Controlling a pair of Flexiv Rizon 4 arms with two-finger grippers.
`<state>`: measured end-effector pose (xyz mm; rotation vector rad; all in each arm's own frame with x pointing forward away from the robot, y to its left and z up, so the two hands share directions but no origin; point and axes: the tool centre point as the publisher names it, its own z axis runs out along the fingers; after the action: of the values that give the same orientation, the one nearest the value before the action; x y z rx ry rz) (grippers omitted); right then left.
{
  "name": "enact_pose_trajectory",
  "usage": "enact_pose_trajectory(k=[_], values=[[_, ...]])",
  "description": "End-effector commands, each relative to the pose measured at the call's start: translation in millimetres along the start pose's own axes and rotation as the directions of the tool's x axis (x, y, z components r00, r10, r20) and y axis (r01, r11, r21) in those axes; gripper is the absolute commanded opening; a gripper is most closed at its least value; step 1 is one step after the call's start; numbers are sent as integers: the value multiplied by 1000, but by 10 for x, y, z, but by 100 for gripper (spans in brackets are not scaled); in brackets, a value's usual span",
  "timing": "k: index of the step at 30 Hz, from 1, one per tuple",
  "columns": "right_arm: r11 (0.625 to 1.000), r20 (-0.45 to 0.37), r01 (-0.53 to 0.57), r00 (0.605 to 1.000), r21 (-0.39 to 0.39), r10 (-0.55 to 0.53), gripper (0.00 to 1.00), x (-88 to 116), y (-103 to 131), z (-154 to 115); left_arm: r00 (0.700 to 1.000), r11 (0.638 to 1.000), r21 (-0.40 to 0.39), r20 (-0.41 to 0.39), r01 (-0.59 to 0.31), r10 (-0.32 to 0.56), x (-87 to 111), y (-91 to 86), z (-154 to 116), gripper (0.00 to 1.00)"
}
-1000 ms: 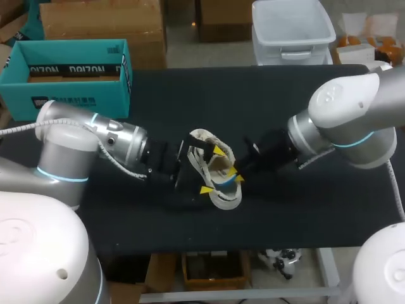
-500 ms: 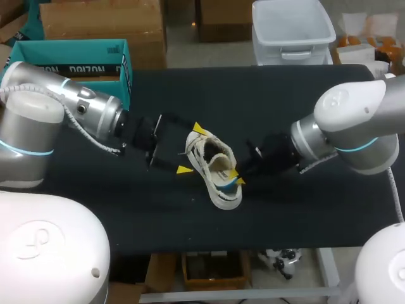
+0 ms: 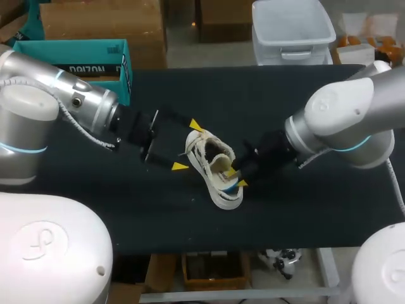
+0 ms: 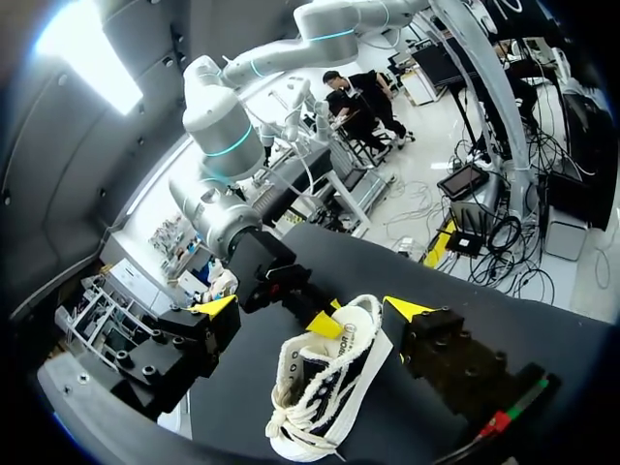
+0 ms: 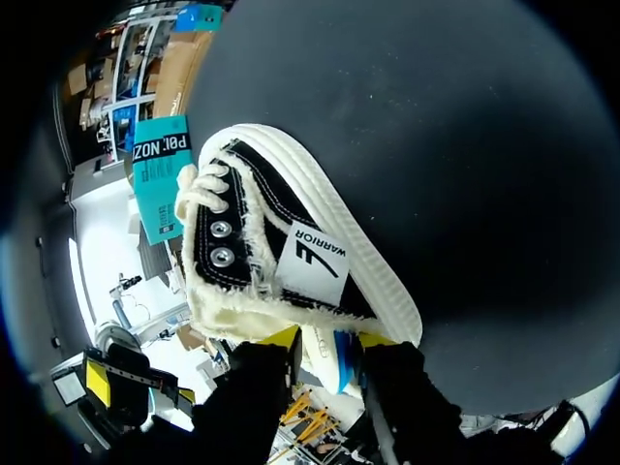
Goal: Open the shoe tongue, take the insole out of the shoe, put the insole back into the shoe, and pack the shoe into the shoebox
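Reach to the shoe [image 3: 214, 166] at its heel opening with the right gripper [image 3: 237, 178], part open, its fingertips apart. Rest it on the table [image 3: 304, 215] near the middle, laced toe end toward the left gripper [image 3: 188, 145]. Hold that gripper released, spread wide, just beside the laces and touching nothing. Cannot tell whether flat on the sole or tilted. Find the shoebox [image 3: 76, 60] well apart, by the table's far left corner.
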<state>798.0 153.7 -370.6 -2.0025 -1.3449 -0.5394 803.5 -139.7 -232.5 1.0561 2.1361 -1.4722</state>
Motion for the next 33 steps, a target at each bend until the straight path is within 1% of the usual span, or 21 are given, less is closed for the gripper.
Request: enact_pose_trajectory(k=[1,3,5,7,8,9,10,11,12,19,20,21,23,24,25,26,28,29,31,33], values=[[1000,29,6,1000,-27,-5,92,49,-80,-51,1000,1000,-28,8,4,-4,38,-87,-49,100],[999,40,11,999,-36,-10,93,70,-104,-80,1000,999,-33,8,7,-7,43,-90,-56,100],[999,50,11,999,-46,-9,91,88,-137,-128,1000,999,-40,12,14,-13,46,-90,-68,100],[998,58,13,998,-61,-9,86,104,-171,-184,1000,999,-44,17,20,-19,46,-88,-84,100],[997,57,19,998,-74,-15,70,117,-189,-217,1000,999,-48,19,22,-21,45,-89,-94,100],[997,55,24,998,-78,-20,46,127,-197,-231,1000,998,-52,21,24,-23,44,-89,-104,100],[997,55,26,998,-79,-22,37,137,-202,-240,999,998,-59,23,27,-26,42,-88,-114,100],[996,55,32,998,-81,-28,16,146,-204,-243,999,998,-63,23,28,-27,40,-87,-125,100],[996,56,37,998,-81,-32,0,159,-202,-243,999,996,-78,25,37,-35,35,-81,-147,100],[995,60,73,996,-72,-69,0,233,-199,-226,995,986,-137,24,98,-96,27,-2,-347,100],[995,61,76,996,-68,-72,0,236,-195,-208,994,984,-140,25,111,-109,26,8,-373,100],[995,60,81,995,-61,-77,0,234,-183,-175,991,979,-152,23,135,-133,21,26,-410,100],[995,63,83,995,-52,-80,0,224,-163,-126,988,972,-180,21,153,-152,23,44,-448,100],[995,61,87,995,-41,-84,0,213,-145,-93,984,964,-200,14,175,-175,22,53,-478,100],[996,65,88,994,-32,-86,0,201,-129,-56,980,950,-241,7,197,-201,26,62,-505,100],[996,68,88,994,-30,-86,0,197,-125,-45,978,945,-254,12,206,-210,26,69,-520,100],[996,77,86,993,-11,-85,0,177,-106,18,963,914,-316,-10,253,-270,29,87,-595,100],[996,89,87,992,-9,-86,0,170,-102,38,961,906,-332,7,264,-278,29,88,-625,100],[996,93,86,992,2,-86,0,153,-94,86,949,885,-360,3,294,-314,34,72,-689,100],[996,122,84,989,1,-83,0,126,-86,122,940,862,-396,11,317,-341,45,67,-737,100]])
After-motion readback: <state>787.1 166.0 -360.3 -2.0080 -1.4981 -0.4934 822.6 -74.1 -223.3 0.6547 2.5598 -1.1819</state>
